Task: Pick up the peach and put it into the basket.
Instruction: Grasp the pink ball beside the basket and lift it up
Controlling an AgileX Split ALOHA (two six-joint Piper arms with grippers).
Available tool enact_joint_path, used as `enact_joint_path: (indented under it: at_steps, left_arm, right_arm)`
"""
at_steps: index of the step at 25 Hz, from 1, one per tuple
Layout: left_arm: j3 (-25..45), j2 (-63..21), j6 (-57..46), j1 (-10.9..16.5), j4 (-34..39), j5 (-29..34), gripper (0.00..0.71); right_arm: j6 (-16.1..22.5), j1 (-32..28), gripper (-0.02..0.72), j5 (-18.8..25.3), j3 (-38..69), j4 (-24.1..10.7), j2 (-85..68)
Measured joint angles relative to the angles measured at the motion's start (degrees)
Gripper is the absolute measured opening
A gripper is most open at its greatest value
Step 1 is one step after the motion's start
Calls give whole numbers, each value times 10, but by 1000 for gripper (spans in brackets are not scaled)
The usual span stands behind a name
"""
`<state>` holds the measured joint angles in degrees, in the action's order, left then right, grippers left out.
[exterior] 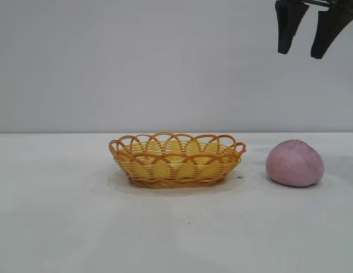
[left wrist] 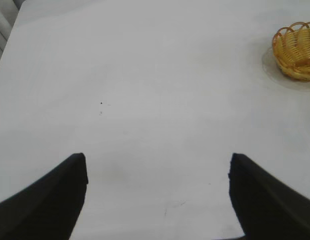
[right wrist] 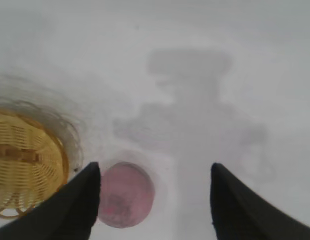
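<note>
The peach (exterior: 295,163), a dull pink-mauve lump, sits on the white table to the right of the basket (exterior: 176,160), a yellow wicker oval with an orange-brown looped rim. My right gripper (exterior: 304,51) hangs open and empty high above the peach. In the right wrist view the peach (right wrist: 127,195) lies far below, close to one finger, between the open fingers (right wrist: 155,172), with the basket (right wrist: 25,170) beside it. My left gripper (left wrist: 157,165) is open and empty over bare table, out of the exterior view. The basket (left wrist: 296,51) shows far off in its wrist view.
The white table (exterior: 79,216) stretches wide around the basket and the peach. A plain grey wall stands behind. The right arm's shadow (right wrist: 190,115) falls on the table beyond the peach.
</note>
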<state>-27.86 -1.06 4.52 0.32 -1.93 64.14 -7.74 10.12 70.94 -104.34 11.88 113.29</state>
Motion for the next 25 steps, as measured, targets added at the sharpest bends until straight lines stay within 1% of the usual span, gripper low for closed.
enact_joint_path:
  at_steps: [3, 8, 12, 16, 18, 21, 25]
  left_arm:
    - [0, 0, 0, 0, 0, 0, 519]
    - [0, 0, 0, 0, 0, 0, 519]
    - [0, 0, 0, 0, 0, 0, 519]
    - [0, 0, 0, 0, 0, 0, 519]
    - [0, 0, 0, 0, 0, 0, 519]
    - [0, 0, 0, 0, 0, 0, 519]
    - [0, 0, 0, 0, 0, 0, 519]
  right_arm:
    - [0, 6, 412, 0, 27, 0, -34]
    - [0, 36, 412, -1, 118, 1, -92]
    - [1, 75, 412, 0, 181, -15, -107]
    - [2, 103, 412, -3, 230, -19, -108]
    - [2, 109, 412, -9, 248, -23, -108]
    - [2, 109, 412, -35, 254, -35, -108]
    - [4, 109, 412, -66, 254, -36, -107]
